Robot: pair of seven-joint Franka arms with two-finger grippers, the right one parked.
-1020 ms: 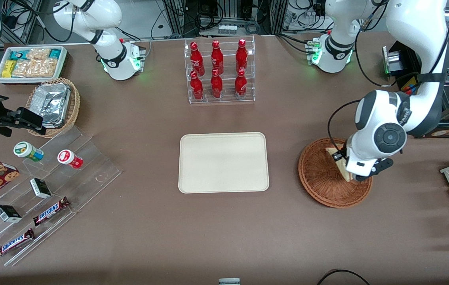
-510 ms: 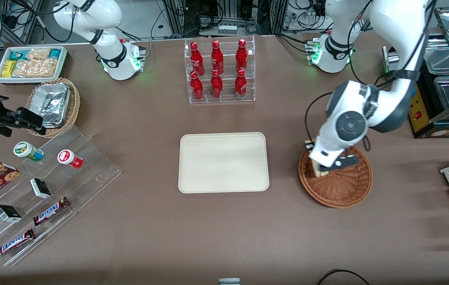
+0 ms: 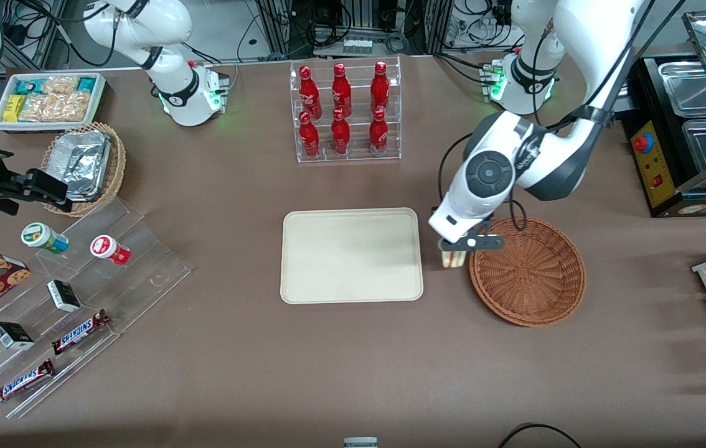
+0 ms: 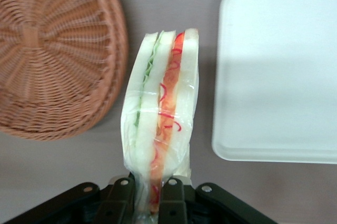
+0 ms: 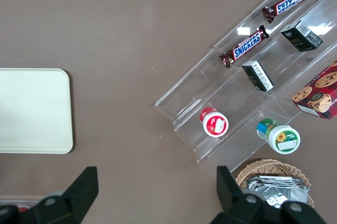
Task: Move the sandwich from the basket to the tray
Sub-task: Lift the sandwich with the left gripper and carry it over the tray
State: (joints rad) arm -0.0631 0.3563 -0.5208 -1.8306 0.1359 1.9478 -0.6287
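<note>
Gripper (image 4: 148, 190) clamps sandwich (image 4: 160, 119) above table between basket (image 3: 527, 270) and tray (image 3: 351, 255); fingertips cut off.

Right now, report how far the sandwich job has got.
Done: the wicker basket is empty. In hand: the gripper is shut on the wrapped sandwich, held above the table strip between basket and cream tray. Left: carry it over the bare tray and release.

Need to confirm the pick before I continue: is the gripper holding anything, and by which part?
Yes. The gripper is shut on the sandwich, pinching one end of the wedge, above the table between the basket and the tray.
</note>
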